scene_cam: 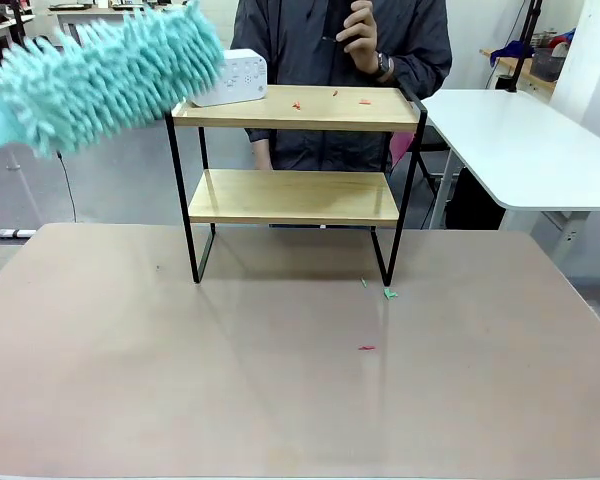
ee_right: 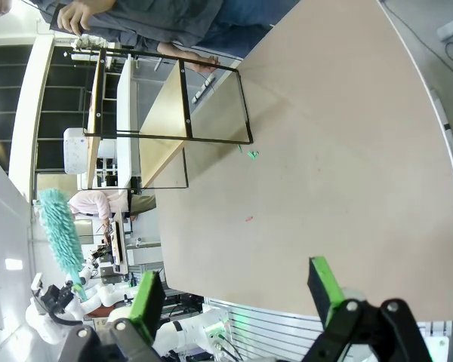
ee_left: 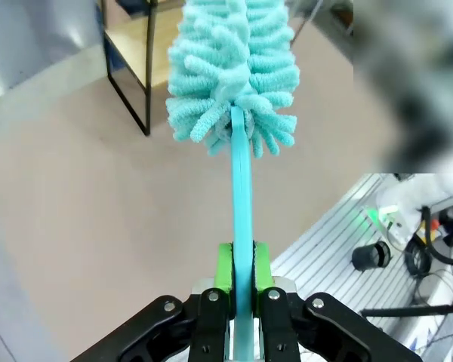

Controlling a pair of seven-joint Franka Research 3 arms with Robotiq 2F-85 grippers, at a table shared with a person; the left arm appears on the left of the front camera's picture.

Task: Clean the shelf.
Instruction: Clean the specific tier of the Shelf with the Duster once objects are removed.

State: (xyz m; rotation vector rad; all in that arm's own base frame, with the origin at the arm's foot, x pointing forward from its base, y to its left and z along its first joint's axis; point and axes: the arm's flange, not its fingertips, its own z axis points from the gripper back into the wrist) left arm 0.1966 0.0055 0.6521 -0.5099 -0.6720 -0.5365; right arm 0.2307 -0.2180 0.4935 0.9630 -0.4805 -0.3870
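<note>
Our left end effector point(ee_left: 243, 269) clamps the teal duster point(scene_cam: 110, 70), right end effector point(ee_right: 235, 290) spread wide — red scraps point(scene_cam: 297, 104) on the shelf point(scene_cam: 290, 197) unswept.

The front view faces the shelf point(scene_cam: 295, 112) across the counter point(scene_cam: 280, 400), by the counter's far edge. Both wrist views, the right rolled sideways, share that shelf beyond their fingers point(ee_left: 224, 268).

One shelf point(scene_cam: 295, 122), one duster point(scene_cam: 110, 75), one box point(scene_cam: 235, 78), six scraps point(scene_cam: 365, 100).

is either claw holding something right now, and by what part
The left claw is shut on the teal duster, by its flat handle, well back from the fluffy head. The right claw is open, holding nothing.
</note>
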